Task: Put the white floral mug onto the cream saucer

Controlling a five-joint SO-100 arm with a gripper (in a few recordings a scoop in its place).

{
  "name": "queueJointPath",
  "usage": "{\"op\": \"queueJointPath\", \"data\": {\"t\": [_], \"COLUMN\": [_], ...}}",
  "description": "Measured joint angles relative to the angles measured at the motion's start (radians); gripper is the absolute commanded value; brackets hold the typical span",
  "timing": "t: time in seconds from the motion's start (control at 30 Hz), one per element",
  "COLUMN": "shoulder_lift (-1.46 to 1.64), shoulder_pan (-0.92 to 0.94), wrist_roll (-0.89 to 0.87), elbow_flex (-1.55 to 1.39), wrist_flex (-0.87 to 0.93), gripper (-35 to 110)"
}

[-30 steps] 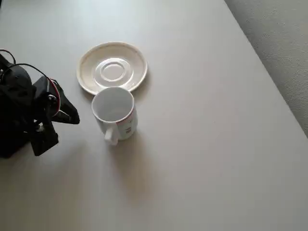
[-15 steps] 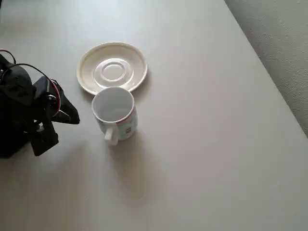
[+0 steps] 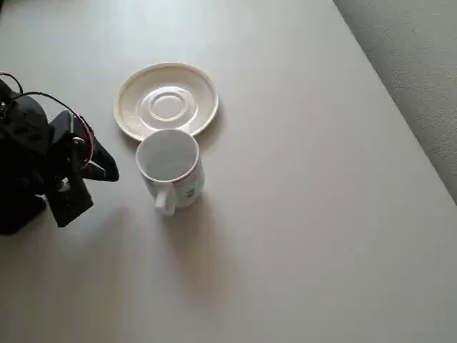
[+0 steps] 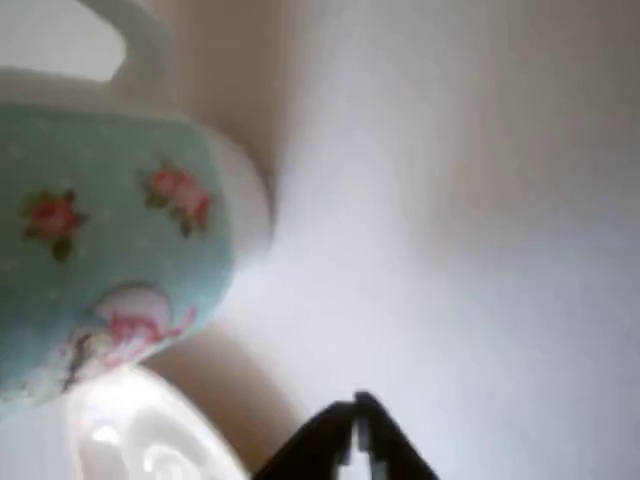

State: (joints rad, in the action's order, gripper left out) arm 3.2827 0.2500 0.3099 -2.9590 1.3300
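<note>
One mug, one saucer, one black gripper on a pale matte table.

In the wrist view the gripper shows dark fingertips pressed together, holding nothing; beyond them sits the white floral mug, glossy, with pink roses printed on a pale greenish side. In the overhead view the gripper lies left of the mug, apart from it. The mug stands upright on the table, loop handle toward the bottom edge, just beside the round cream saucer, glossy with a raised rim and circular well.
</note>
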Motion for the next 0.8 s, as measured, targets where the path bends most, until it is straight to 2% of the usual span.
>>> {"op": "queueJointPath", "data": {"t": [0.3,0.53,0.7,0.8], "shoulder_lift": [0.009,0.009,0.009,0.008], "shoulder_pan": [-0.201,-0.011,0.089,0.117], "wrist_roll": [0.259,0.325,0.334,0.328], "elbow_flex": [-0.018,-0.021,0.069,0.146], "wrist_flex": [0.002,0.005,0.041,0.091], "gripper": [-2,2,15,18]}}
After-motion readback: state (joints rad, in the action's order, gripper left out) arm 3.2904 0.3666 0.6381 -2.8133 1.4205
